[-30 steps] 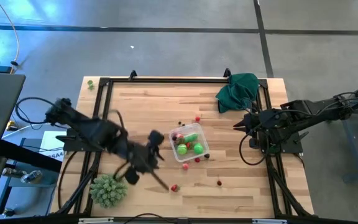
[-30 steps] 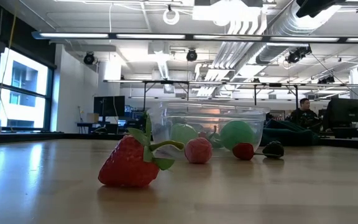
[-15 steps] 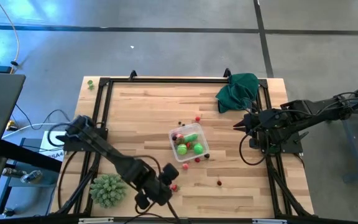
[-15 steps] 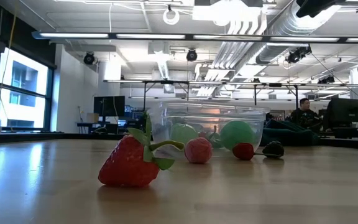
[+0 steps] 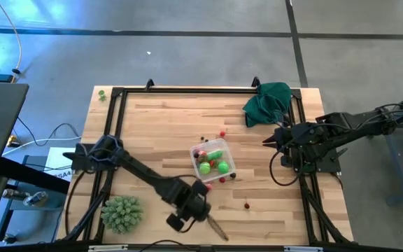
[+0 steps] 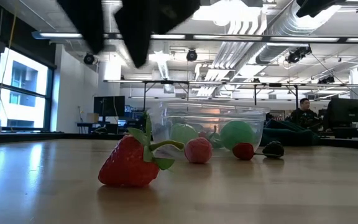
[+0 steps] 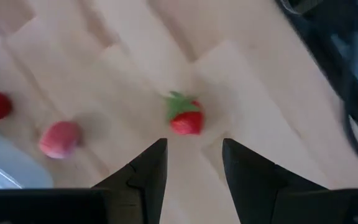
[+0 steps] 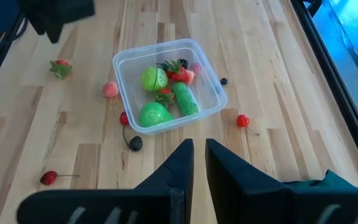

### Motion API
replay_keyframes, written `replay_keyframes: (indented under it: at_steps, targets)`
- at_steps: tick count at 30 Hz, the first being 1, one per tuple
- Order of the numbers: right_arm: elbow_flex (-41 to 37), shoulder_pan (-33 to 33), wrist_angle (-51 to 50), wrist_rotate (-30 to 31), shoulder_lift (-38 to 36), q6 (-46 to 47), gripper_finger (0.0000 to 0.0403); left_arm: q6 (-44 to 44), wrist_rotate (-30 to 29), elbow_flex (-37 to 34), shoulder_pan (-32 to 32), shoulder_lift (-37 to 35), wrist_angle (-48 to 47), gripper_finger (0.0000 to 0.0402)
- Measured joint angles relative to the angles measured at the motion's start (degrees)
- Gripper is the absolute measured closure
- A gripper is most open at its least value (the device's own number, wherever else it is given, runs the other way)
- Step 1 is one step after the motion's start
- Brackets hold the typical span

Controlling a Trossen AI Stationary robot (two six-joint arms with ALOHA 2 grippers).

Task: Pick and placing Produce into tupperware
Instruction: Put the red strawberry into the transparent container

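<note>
One wooden table (image 5: 159, 119) carries one dark green cloth (image 5: 266, 102) at a far corner, one spiky green ball (image 5: 122, 213) and one clear tupperware (image 8: 166, 84) mid-table holding two green rounds. One strawberry (image 7: 186, 118) lies beside it, beneath the left gripper (image 7: 193, 163), fingers apart, empty. The right gripper (image 8: 195, 163) waits nearly closed, empty, at the table's right edge.

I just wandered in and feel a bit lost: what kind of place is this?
Probably a robotics lab in an open-plan office. Exposed ceiling ducts and rows of desks with monitors fill the background, and a person sits at one, beyond the wooden table where the arms work.
</note>
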Motion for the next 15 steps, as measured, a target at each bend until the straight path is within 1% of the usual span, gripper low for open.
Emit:
replay_keyframes:
  at_steps: [4, 8, 15]
  targets:
    - [0.00, -0.01, 0.08, 0.00, 0.03, 0.00, 0.0371, -0.76, 0.31, 0.01, 1.45, 0.17, 0.92, 0.0258]
    - [0.00, -0.02, -0.06, 0.00, 0.04, 0.00, 0.0371, -3.37, 1.71, 0.02, 2.41, 0.17, 1.01, 0.0258]
    - [0.00, 0.00, 0.02, -0.01, 0.04, -0.01, 0.0371, -6.66, 1.95, 0.02, 2.55, 0.17, 1.93, 0.0258]
